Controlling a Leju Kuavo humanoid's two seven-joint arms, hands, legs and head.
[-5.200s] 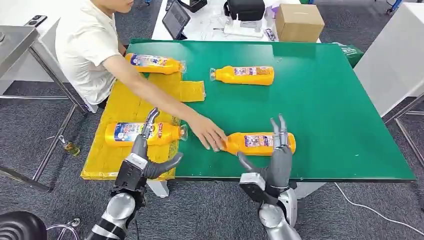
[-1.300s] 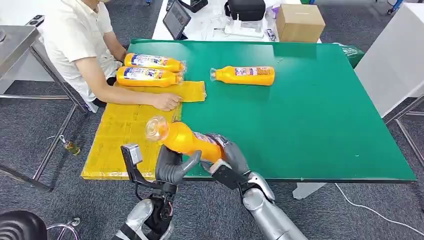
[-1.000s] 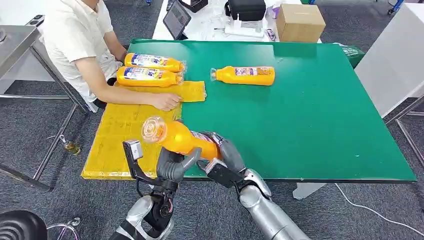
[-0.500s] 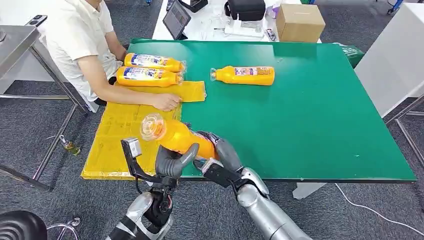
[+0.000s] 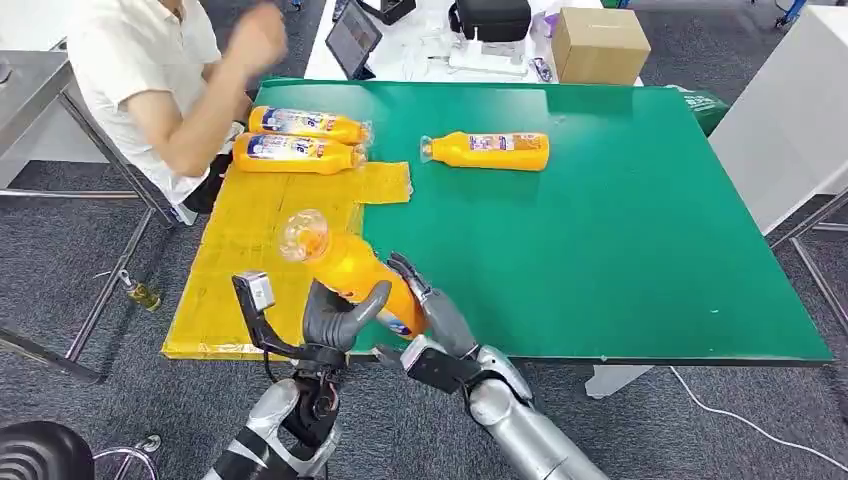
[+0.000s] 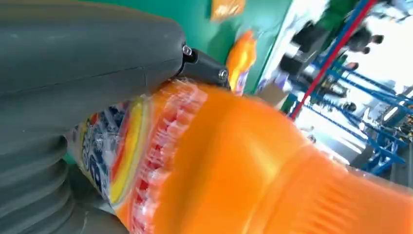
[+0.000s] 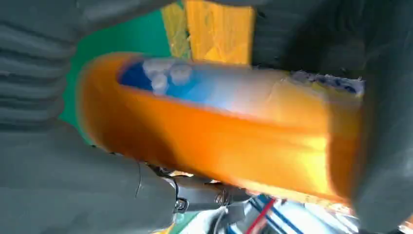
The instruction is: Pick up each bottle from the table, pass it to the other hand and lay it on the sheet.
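Note:
An orange bottle [image 5: 345,268] with a blue label hangs tilted over the table's near edge, its clear cap end up and to the left, beside the yellow sheet [image 5: 240,250]. My left hand [image 5: 335,318] grips its lower body from below, thumb across it. My right hand [image 5: 428,318] rests open against the same bottle from the right, fingers lying along its side. Up close, the bottle [image 6: 243,161] lies against my left hand [image 6: 73,58]. In the right wrist view the bottle [image 7: 219,131] sits between the right hand's thumb [image 7: 58,190] and fingers [image 7: 384,122].
Two orange bottles [image 5: 305,124] [image 5: 295,153] lie at the sheet's far end. A third [image 5: 490,150] lies on the green table [image 5: 620,250]. A person [image 5: 150,70] sits at the far left with a raised arm. A cardboard box [image 5: 598,42] stands behind the table.
The held bottle has shifted left and tipped more upright between my two hands. The person's hand has lifted off the sheet and is now raised.

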